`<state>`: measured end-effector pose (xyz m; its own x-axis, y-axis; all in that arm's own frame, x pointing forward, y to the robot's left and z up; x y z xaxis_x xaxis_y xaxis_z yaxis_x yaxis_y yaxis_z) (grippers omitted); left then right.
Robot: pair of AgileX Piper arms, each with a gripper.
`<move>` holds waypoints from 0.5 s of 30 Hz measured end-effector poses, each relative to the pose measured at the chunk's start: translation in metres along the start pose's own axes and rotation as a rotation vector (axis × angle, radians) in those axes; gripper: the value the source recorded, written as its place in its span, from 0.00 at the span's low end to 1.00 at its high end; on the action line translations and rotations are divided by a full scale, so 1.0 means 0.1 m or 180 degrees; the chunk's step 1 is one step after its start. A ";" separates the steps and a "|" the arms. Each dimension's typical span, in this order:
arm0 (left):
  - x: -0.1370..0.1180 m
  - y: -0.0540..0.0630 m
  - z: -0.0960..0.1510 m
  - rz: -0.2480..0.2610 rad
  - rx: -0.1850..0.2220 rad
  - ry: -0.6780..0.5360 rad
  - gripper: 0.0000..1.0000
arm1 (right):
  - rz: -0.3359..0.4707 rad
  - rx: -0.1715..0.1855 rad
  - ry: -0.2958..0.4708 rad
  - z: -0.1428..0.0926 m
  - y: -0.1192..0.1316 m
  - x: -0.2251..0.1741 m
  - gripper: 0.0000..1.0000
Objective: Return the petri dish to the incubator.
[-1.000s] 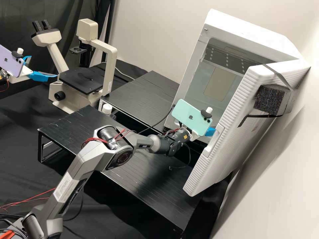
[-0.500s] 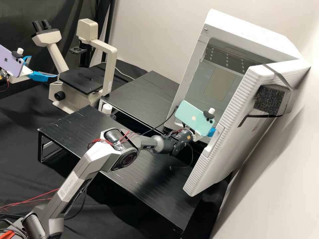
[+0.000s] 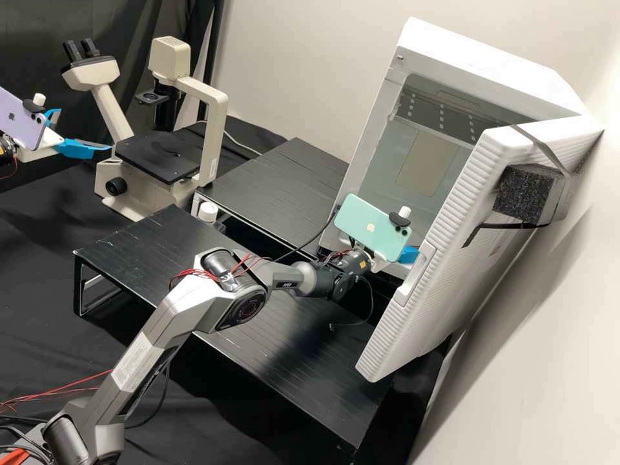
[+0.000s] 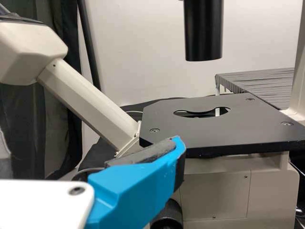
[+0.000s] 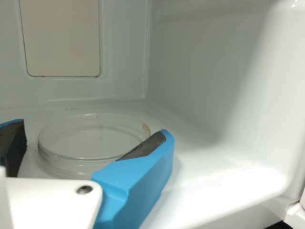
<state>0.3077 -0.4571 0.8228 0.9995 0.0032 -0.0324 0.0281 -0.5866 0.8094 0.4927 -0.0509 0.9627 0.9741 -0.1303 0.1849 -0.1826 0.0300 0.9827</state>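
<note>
incubator floor (image 5: pixel 205 164): 1 petri dish (image 5: pixel 90 143)

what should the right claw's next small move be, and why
Probably ease the right claw straight back out without closing it: the petri dish lies flat on the incubator floor, and the claw's fingers stand apart, one on either side of it.

You have two grippers here: one white-and-blue left gripper (image 3: pixel 85 129) and one white-and-blue right gripper (image 3: pixel 408 254). You have also two smartphones, one light purple phone (image 3: pixel 20 123) and one mint-green phone (image 3: pixel 368 226). For you there are one clear round plastic petri dish (image 5: pixel 90 138), one white boxy incubator (image 3: pixel 487 61), one beige metal microscope (image 3: pixel 216 139) and two black slatted tables, the front table (image 3: pixel 139 248) and the rear table (image 3: pixel 284 177).
</note>
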 end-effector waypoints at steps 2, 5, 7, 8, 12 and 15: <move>0.00 0.00 0.00 0.0000 0.0000 0.0000 1.00 | -0.0014 0.0040 -0.0007 0.01 -0.01 -0.03 1.00; 0.00 0.00 0.00 0.0000 0.0000 0.0000 1.00 | 0.0003 0.0053 0.0036 -0.01 -0.01 -0.09 1.00; 0.00 0.00 0.00 0.0000 0.0000 0.0000 1.00 | -0.0001 0.0058 0.0037 -0.01 -0.01 -0.15 1.00; 0.00 0.00 0.00 0.0000 0.0000 0.0000 1.00 | 0.0008 0.0059 0.0040 -0.02 0.01 -0.18 1.00; 0.00 0.00 0.00 0.0000 0.0000 0.0000 1.00 | 0.0083 0.0222 0.0018 0.01 0.14 -0.37 1.00; 0.00 0.00 0.00 0.0000 0.0000 0.0000 1.00 | 0.0201 0.0376 0.0006 0.07 0.28 -0.57 1.00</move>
<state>0.3077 -0.4571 0.8228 0.9995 0.0032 -0.0324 0.0281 -0.5866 0.8094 0.4314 -0.0497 0.9803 0.9604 -0.1300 0.2464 -0.2578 -0.0789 0.9630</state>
